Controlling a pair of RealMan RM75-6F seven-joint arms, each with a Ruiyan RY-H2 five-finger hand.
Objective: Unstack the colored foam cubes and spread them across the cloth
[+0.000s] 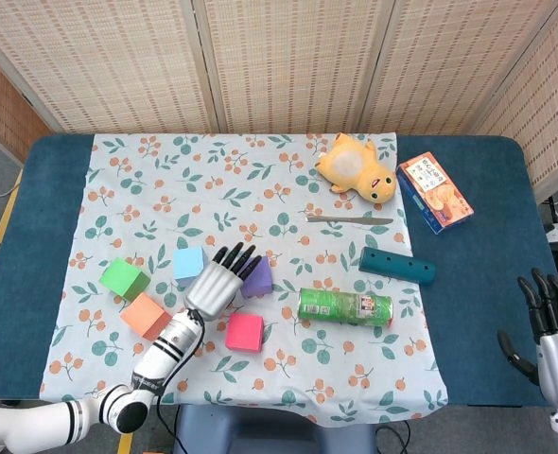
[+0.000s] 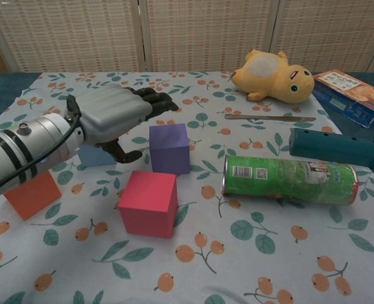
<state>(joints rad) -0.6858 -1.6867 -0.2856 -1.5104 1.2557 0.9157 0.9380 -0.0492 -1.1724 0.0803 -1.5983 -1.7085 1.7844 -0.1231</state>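
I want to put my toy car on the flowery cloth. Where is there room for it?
The far left of the cloth, behind the cubes and left of the plush duck, is bare. So is the front strip, nearer than the pink cube and green can. It is crowded around the purple cube, where the left hand hovers.

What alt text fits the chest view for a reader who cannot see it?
The left robot hand reaches over the floral cloth beside a purple cube, holding nothing. A pink cube and orange cube sit nearer, a green can lies right.
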